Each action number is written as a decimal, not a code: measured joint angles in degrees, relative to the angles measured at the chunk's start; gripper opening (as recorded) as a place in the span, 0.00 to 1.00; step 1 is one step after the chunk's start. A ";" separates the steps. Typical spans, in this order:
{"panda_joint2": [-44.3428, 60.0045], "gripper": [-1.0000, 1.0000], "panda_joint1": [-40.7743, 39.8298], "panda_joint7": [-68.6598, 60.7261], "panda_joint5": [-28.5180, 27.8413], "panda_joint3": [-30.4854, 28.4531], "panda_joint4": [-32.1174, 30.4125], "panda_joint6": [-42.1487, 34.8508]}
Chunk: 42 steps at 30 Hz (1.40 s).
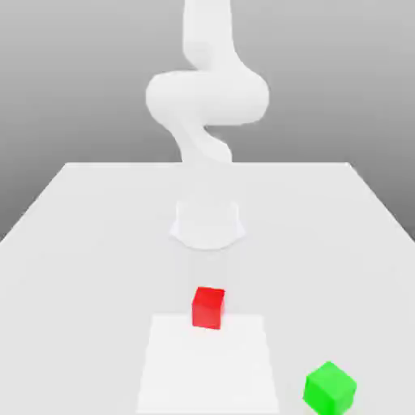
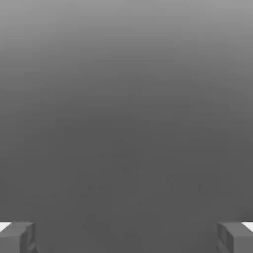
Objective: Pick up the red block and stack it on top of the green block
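We found the claw (image 2: 126,237) spread and empty, well apart from the red block (image 1: 208,309), which a misaligned approach could have knocked.

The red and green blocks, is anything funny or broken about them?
No, nothing looks broken. The red block sits at the back edge of the white square. The green block is just turned cornerwise, near the exterior view's bottom right.
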 joint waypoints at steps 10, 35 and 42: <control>15.66 0.50 -1.67 5.34 0.02 3.01 -19.10 13.50; 52.04 0.00 -2.23 15.28 -7.56 -0.46 -33.54 44.10; 50.03 0.00 -2.54 15.50 -7.60 -0.03 -33.59 42.30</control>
